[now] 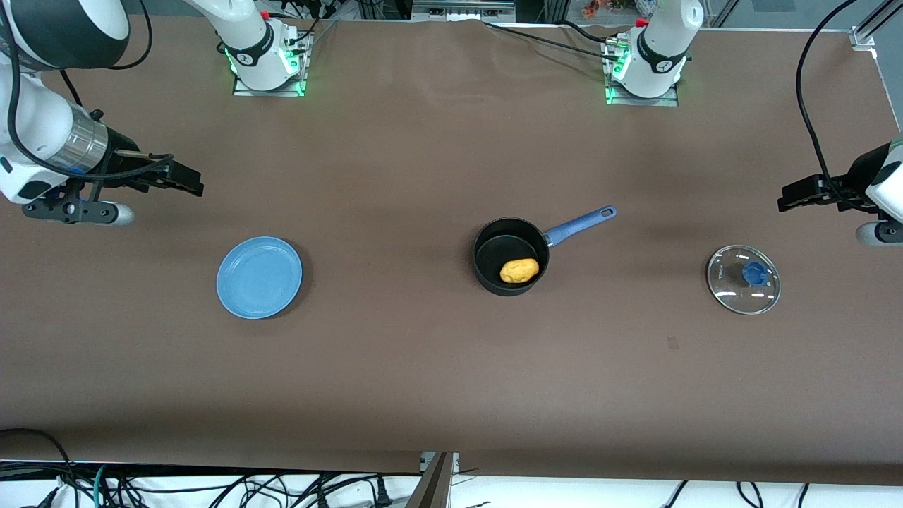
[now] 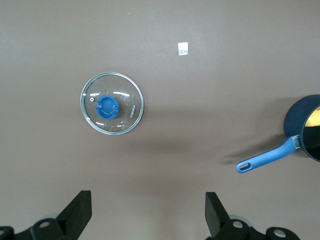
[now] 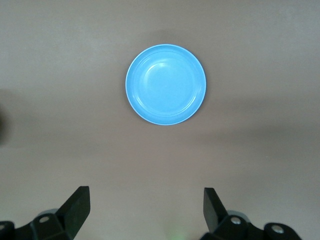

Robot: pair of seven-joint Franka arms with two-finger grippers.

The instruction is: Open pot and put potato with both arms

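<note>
Right gripper (image 1: 185,182) up over bare table at the right arm's end, fingers (image 3: 77,207) spread wide, holding nothing. Blue plate (image 1: 259,276) sits near it on the table, nothing on it; seen from the plate, the gripper is at about 10 o'clock in the front view

Pot (image 1: 511,255) mid-table, lid off, blue handle (image 1: 580,224) pointing to roughly 2 o'clock in the front view. Potato (image 1: 519,270) lies inside the pot, against the wall nearest the front camera

Glass lid (image 1: 743,279) flat on the table, knob (image 1: 755,274) up, well apart from the pot toward the left arm's end

Left gripper (image 1: 796,194) in the air over the table at about 1 o'clock from the lid, fingers (image 2: 80,210) wide apart, empty
</note>
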